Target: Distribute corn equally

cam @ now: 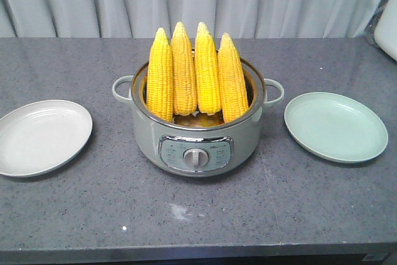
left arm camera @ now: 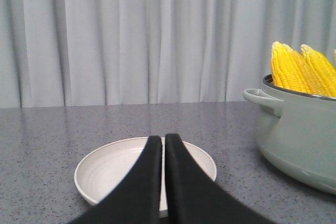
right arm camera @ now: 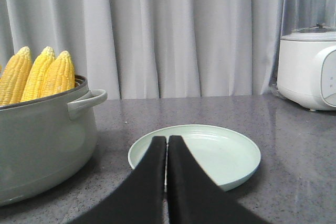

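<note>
Corn (cam: 183, 69) overtops pot (cam: 149, 136) rim between white plate (cam: 43, 138) and green plate (cam: 335, 127).

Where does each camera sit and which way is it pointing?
Exterior front: raised before the table, facing the curtain; sees pot of corn between white plate and green plate; no robot parts.
Left wrist: low behind shut left claw, facing the white plate.
Right wrist: low behind shut right claw, facing the green plate.
All share the pot and corn.
</note>
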Robot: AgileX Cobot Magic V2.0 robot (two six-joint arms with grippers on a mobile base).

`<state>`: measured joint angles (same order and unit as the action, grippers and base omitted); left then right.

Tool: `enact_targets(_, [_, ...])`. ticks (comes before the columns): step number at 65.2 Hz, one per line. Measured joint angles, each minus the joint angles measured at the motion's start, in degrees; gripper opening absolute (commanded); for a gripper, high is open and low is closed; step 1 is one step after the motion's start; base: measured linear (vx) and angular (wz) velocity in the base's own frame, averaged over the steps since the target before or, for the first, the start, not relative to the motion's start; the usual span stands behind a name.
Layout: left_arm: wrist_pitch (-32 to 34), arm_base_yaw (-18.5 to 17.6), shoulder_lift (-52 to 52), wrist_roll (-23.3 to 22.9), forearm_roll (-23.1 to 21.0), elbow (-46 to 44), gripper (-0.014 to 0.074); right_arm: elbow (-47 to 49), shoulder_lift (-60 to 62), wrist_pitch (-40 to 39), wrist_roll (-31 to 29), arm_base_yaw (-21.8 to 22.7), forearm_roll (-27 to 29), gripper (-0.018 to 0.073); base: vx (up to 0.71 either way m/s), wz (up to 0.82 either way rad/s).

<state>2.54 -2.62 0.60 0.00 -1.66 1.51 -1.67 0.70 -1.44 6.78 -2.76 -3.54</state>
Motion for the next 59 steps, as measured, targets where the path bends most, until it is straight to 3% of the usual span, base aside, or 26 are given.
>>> enact_targets(59, [0.0,0.0,0.0,0.0,0.0,0.0,-0.0006,0.0,0.0,0.0,0.0,0.0,0.0,-0.001,0.01,0.0])
